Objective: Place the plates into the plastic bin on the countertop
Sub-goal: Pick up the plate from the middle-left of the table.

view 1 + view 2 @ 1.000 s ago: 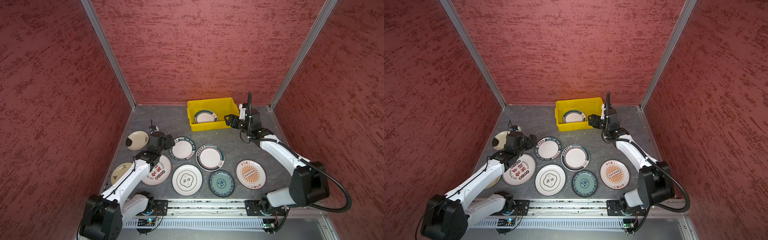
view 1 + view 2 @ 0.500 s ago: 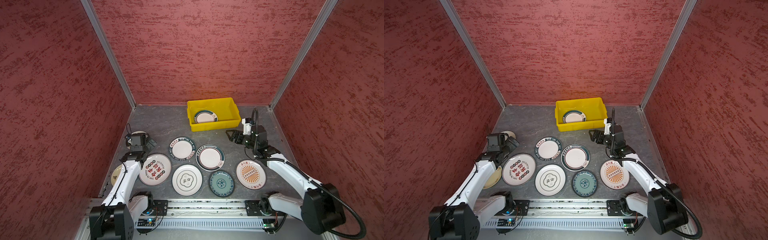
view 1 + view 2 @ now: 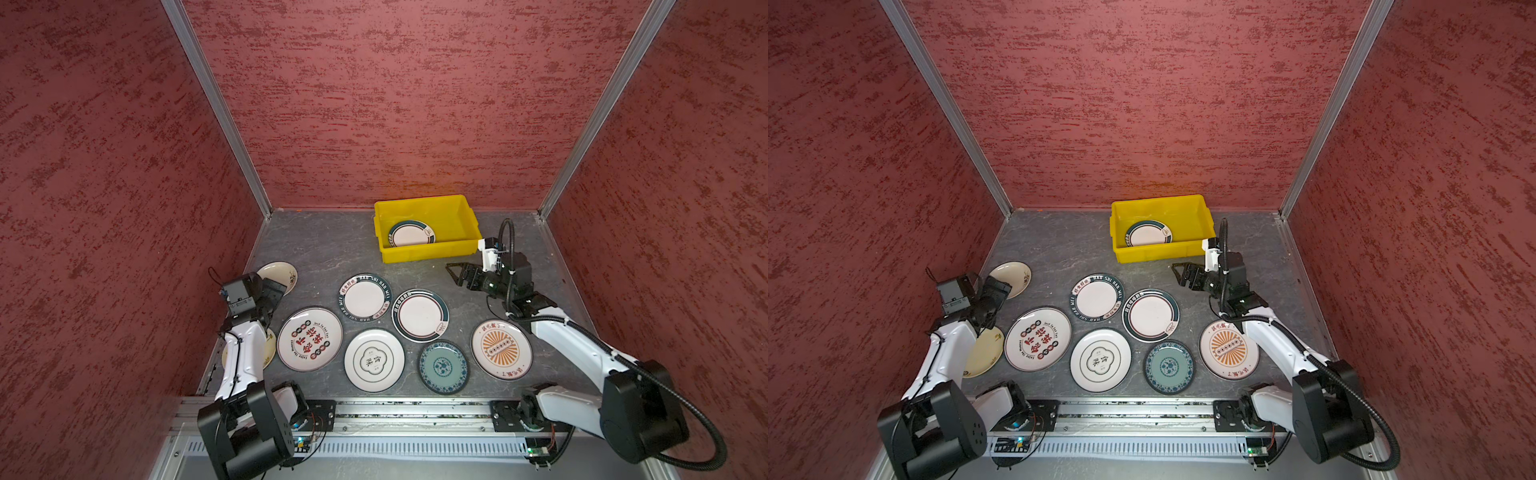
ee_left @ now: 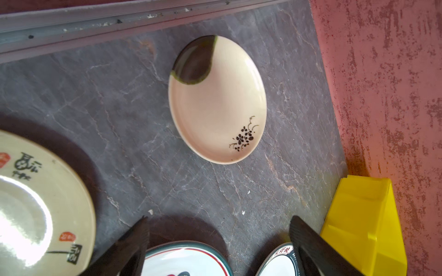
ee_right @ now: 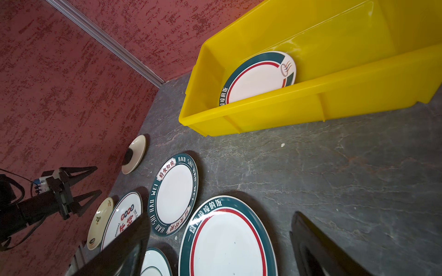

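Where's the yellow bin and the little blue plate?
Yellow rectangular plastic bin (image 3: 428, 253), in a top view, far wall.
Small teal-blue patterned round plate (image 3: 443, 367), in a top view, centre.

Lettering on the plates

The dark-rimmed plate (image 5: 173, 194), far in the middle group, carries "HAO SHI HAO WEI" in white capitals round its rim, with 好食好味 in red on two white panels. Just right of it, the red-ringed plate (image 5: 227, 239) has white characters on its green rim ending 喷喷的饭. The matching plate (image 5: 259, 78) in the yellow bin (image 5: 287, 107) shows 喷的饭. The near white plate (image 3: 374, 360) has 食味 inside a lobed frame. Left of it, the red-print plate (image 3: 309, 338) bears large characters and small Latin lettering, too small to read. The characters on the orange sunburst plate (image 3: 501, 349) at right and the cream plate (image 4: 35, 210) at near left cannot be made out.
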Action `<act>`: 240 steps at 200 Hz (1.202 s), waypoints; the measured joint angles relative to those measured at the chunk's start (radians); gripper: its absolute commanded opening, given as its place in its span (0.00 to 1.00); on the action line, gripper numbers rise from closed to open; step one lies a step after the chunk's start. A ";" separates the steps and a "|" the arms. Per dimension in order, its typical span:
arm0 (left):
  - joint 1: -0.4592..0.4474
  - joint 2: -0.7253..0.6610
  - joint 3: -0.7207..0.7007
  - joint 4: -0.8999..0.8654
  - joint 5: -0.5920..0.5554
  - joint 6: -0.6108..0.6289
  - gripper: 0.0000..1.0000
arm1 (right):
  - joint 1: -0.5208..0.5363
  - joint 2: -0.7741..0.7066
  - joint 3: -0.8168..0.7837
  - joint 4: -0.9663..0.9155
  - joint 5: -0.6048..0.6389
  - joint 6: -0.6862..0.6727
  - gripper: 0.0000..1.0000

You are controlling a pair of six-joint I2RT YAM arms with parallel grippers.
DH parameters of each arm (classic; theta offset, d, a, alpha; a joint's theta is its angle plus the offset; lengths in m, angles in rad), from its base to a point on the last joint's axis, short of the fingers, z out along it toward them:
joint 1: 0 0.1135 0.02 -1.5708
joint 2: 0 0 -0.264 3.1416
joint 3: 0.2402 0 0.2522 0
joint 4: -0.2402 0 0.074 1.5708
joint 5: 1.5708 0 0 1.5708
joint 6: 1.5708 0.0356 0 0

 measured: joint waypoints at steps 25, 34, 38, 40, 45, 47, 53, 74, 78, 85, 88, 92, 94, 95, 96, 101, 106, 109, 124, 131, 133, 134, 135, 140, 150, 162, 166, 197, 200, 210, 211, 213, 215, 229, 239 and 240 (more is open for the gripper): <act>0.056 0.038 -0.026 0.009 0.050 -0.018 0.85 | 0.000 0.001 0.000 0.016 -0.016 0.000 0.93; 0.074 0.053 -0.029 0.009 0.066 -0.024 0.83 | 0.000 0.001 0.000 0.019 -0.018 0.000 0.93; 0.081 0.060 -0.029 0.009 0.074 -0.024 0.82 | 0.000 0.001 0.000 0.020 -0.019 0.000 0.93; 0.085 0.063 -0.029 0.009 0.077 -0.026 0.82 | 0.000 0.001 0.000 0.021 -0.019 0.000 0.93; 0.093 0.068 -0.029 0.010 0.084 -0.028 0.82 | 0.000 0.001 0.000 0.023 -0.020 0.000 0.93; 0.096 0.071 -0.029 0.010 0.085 -0.029 0.82 | 0.000 0.001 0.000 0.023 -0.021 0.000 0.93; 0.103 0.077 -0.029 0.012 0.090 -0.031 0.82 | 0.000 0.001 0.000 0.024 -0.022 0.000 0.93; 0.119 0.091 -0.029 0.024 0.101 -0.034 0.82 | 0.000 0.002 0.000 0.024 -0.024 0.000 0.93; 0.120 0.093 -0.029 0.029 0.103 -0.035 0.81 | 0.000 0.002 0.000 0.025 -0.025 0.000 0.93; 0.124 0.100 -0.029 0.035 0.106 -0.036 0.82 | 0.000 0.003 0.000 0.024 -0.024 0.000 0.93; 0.126 0.104 -0.029 0.039 0.107 -0.036 0.82 | 0.000 0.003 0.000 0.024 -0.024 0.000 0.93; 0.127 0.107 -0.029 0.042 0.108 -0.037 0.81 | 0.000 0.004 0.000 0.024 -0.024 0.000 0.93; 0.129 0.111 -0.029 0.047 0.108 -0.038 0.81 | 0.000 0.004 0.000 0.025 -0.024 0.000 0.93; 0.130 0.113 -0.029 0.048 0.108 -0.038 0.82 | 0.000 0.005 0.000 0.025 -0.025 0.000 0.93; 0.130 0.114 -0.029 0.049 0.109 -0.038 0.82 | 0.000 0.005 0.000 0.025 -0.024 0.000 0.93; 0.133 0.124 -0.029 0.056 0.109 -0.039 0.81 | 0.000 0.005 0.000 0.024 -0.024 0.000 0.93; 0.135 0.134 -0.029 0.065 0.111 -0.039 0.81 | 0.000 0.006 0.000 0.024 -0.024 0.000 0.93; 0.137 0.140 -0.029 0.069 0.111 -0.040 0.81 | 0.000 0.006 0.000 0.024 -0.024 0.000 0.93; 0.142 0.177 -0.029 0.090 0.113 -0.050 0.81 | 0.000 0.006 0.000 0.024 -0.024 0.001 0.93; 0.144 0.192 -0.029 0.099 0.113 -0.054 0.81 | 0.000 0.006 0.000 0.024 -0.024 0.001 0.93; 0.144 0.197 -0.029 0.102 0.113 -0.055 0.81 | 0.000 0.006 0.000 0.024 -0.024 0.001 0.93; 0.144 0.201 -0.029 0.105 0.113 -0.056 0.81 | 0.000 0.006 0.000 0.024 -0.024 0.001 0.93; 0.145 0.203 -0.029 0.106 0.113 -0.057 0.81 | 0.000 0.006 0.000 0.024 -0.024 0.001 0.94; 0.145 0.214 -0.029 0.114 0.114 -0.058 0.81 | 0.000 0.006 0.000 0.024 -0.024 0.001 0.94; 0.146 0.241 -0.029 0.129 0.114 -0.063 0.81 | 0.000 0.006 0.000 0.023 -0.024 0.001 0.93; 0.146 0.268 -0.029 0.141 0.116 -0.069 0.81 | 0.000 0.006 0.000 0.022 -0.024 0.002 0.93; 0.146 0.275 -0.029 0.145 0.116 -0.070 0.81 | 0.000 0.006 0.000 0.021 -0.024 0.002 0.94; 0.149 0.321 -0.021 0.208 0.124 -0.082 0.81 | 0.000 0.006 0.003 -0.002 -0.016 0.002 0.93; 0.149 0.326 -0.019 0.215 0.124 -0.084 0.81 | 0.000 0.006 0.003 -0.002 -0.016 0.002 0.93; 0.151 0.342 -0.014 0.237 0.127 -0.085 0.81 | 0.000 0.006 0.008 -0.011 -0.013 0.004 0.93; 0.151 0.344 -0.013 0.240 0.128 -0.085 0.81 | 0.000 0.006 0.009 -0.012 -0.013 0.004 0.93; 0.151 0.349 -0.011 0.246 0.129 -0.087 0.81 | 0.000 0.006 0.010 -0.014 -0.013 0.005 0.93; 0.151 0.352 -0.011 0.249 0.129 -0.088 0.81 | 0.000 0.006 0.012 -0.015 -0.013 0.005 0.93; 0.153 0.380 0.001 0.285 0.138 -0.092 0.79 | 0.000 0.006 0.020 -0.018 -0.011 0.009 0.94; 0.154 0.400 0.008 0.309 0.146 -0.095 0.77 | 0.000 0.006 0.024 -0.018 -0.010 0.014 0.93; 0.154 0.403 0.009 0.312 0.146 -0.096 0.77 | 0.000 0.006 0.024 -0.018 -0.009 0.015 0.93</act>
